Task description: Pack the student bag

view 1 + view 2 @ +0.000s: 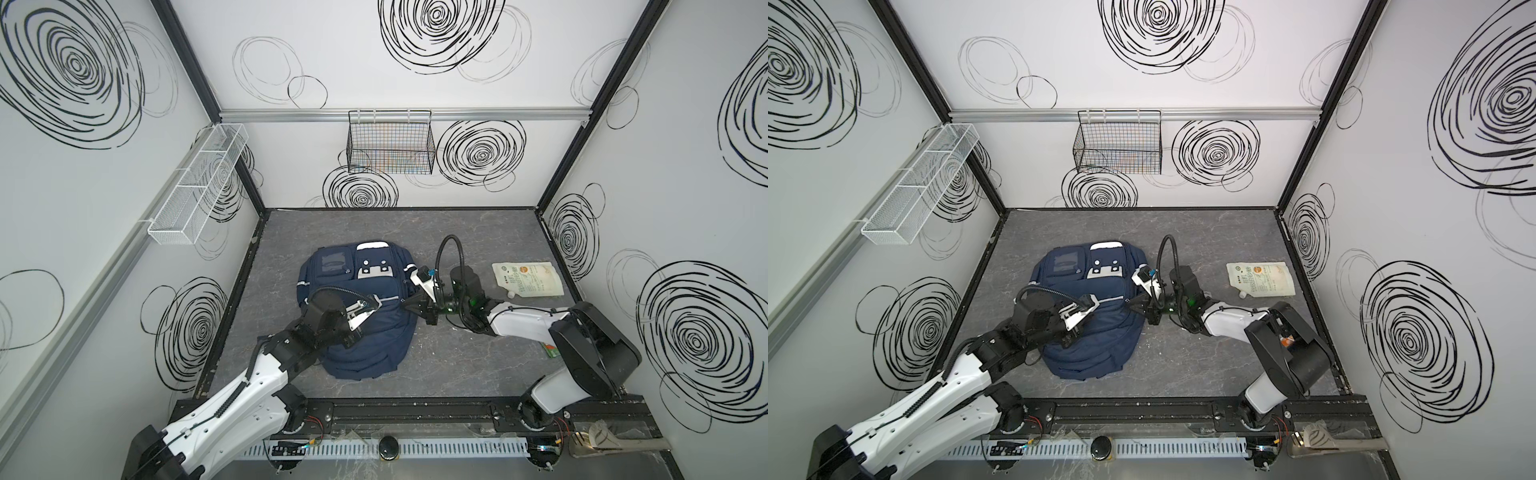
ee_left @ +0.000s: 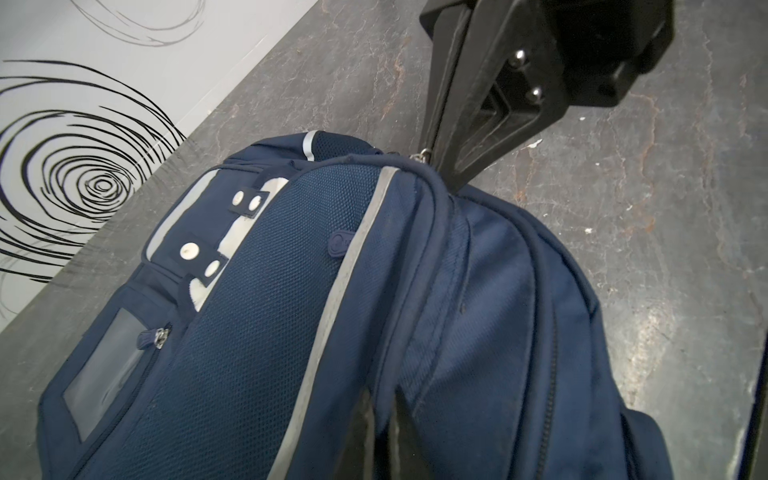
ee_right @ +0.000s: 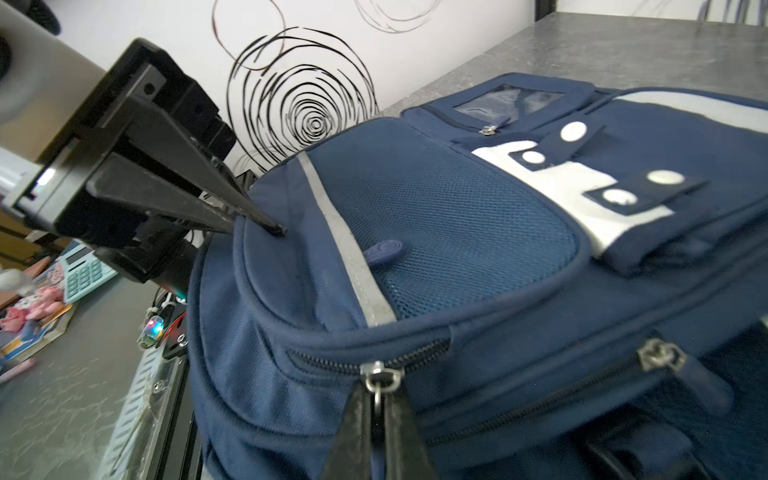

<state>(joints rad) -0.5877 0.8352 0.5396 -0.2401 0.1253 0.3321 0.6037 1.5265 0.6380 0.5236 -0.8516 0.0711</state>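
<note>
1. The bag (image 1: pixel 370 349) lies flat on the table (image 1: pixel 457 374) with its front pockets up, just toward 9 o'clock of the middle.
2. The left gripper (image 3: pixel 274 226) reaches in from 7 o'clock. Its fingers are together, pinching fabric at the front pocket's edge.
3. The right gripper (image 3: pixel 379 401) is at the bag's 3 o'clock side, clamped on a zip pull (image 3: pixel 377 372).
4. A white pouch (image 1: pixel 528 278) lies well apart from the bag, at 3 o'clock.
</note>
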